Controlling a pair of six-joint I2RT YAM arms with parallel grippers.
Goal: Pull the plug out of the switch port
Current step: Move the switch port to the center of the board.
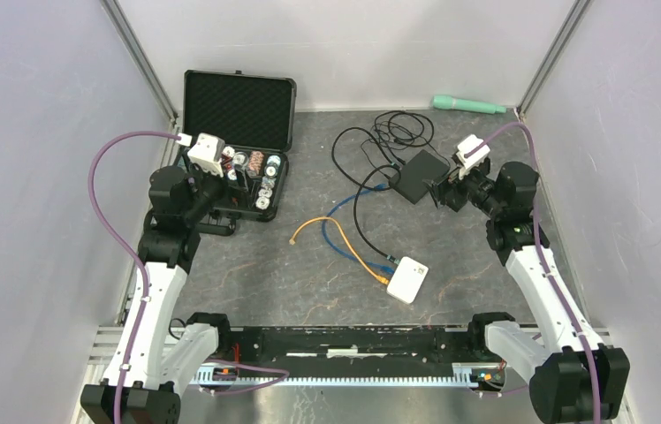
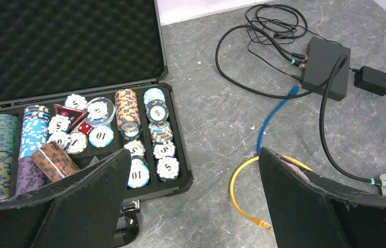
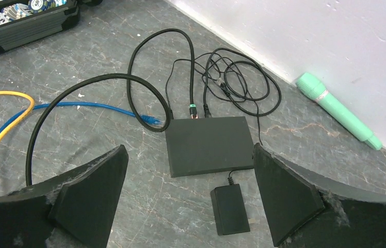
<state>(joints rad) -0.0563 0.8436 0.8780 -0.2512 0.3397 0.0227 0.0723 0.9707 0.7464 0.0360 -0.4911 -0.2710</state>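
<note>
Fingers [image 3: 82, 201] on the right gripper [image 3: 190, 150] are spread wide with nothing between them. The left gripper [image 2: 195, 152] is splayed just the same, over by the chip case [image 2: 67, 46]. Only writing I can read is "10" and "5" on the poker chips [image 2: 101, 135]. The black switch [image 3: 209, 144] sits far right on the table [image 3: 93, 51], just ahead of the right gripper, no label showing. The green-collared plug [image 3: 193, 109] is seated in its far-left edge, long axis square to that edge, nose into the switch, black cable [image 3: 191, 67] trailing away.
</note>
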